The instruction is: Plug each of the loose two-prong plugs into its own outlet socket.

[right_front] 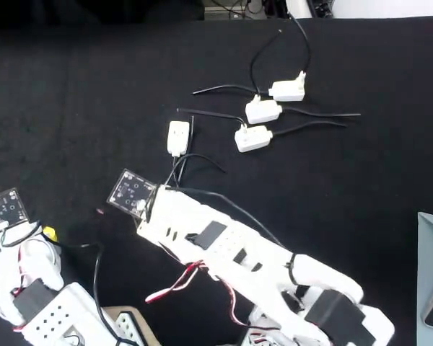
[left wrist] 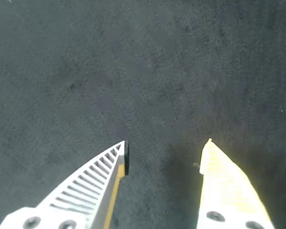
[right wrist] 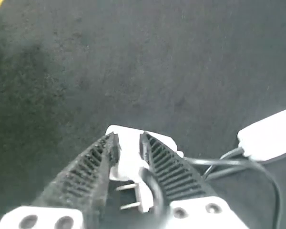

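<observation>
Right gripper [right wrist: 128,143] clamping on plug [right wrist: 127,167] (prongs [right wrist: 132,195] pointing sideways); white block [right wrist: 269,136] lying near. Left gripper [left wrist: 164,152] hanging over black table [left wrist: 133,71], fingers spread apart.

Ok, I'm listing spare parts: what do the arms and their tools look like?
The left arm and right arm are white shells with black motor blocks; loose red-and-white wires hang off the right one. The left tool has one white ribbed finger and one yellow one. The right tool has two black ribbed fingers on white mounts with screw holes.
</observation>
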You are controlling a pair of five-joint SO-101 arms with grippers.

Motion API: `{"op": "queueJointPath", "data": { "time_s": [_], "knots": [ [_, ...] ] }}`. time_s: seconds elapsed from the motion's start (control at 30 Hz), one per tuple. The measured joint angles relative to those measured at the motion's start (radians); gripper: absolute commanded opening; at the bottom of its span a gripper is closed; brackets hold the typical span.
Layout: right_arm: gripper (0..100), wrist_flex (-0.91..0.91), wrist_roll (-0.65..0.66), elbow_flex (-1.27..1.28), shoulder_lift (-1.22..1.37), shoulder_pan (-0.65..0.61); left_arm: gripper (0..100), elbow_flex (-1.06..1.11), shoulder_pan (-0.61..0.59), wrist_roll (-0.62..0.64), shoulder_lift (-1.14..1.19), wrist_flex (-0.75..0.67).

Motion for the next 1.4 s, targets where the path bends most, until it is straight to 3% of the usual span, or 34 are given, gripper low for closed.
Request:
{"op": "queueJointPath", "data": {
  "time_s": [0.67,0.9,1.07,1.4],
  "knots": [
    [8.5,0.072,-0.057,-0.037,-0.021,0.002,25,0.0,0.0,0.0,0.0,0.0],
    [8.1,0.183,-0.118,-0.095,-0.02,0.002,25,0.0,0.0,0.0,0.0,0.0],
    [0.9,0.189,-0.12,-0.095,-0.02,0.002,25,0.0,0.0,0.0,0.0,0.0],
    [1.1,0.147,-0.12,-0.101,-0.02,0.002,25,0.0,0.0,0.0,0.0,0.0]
  ]
}}
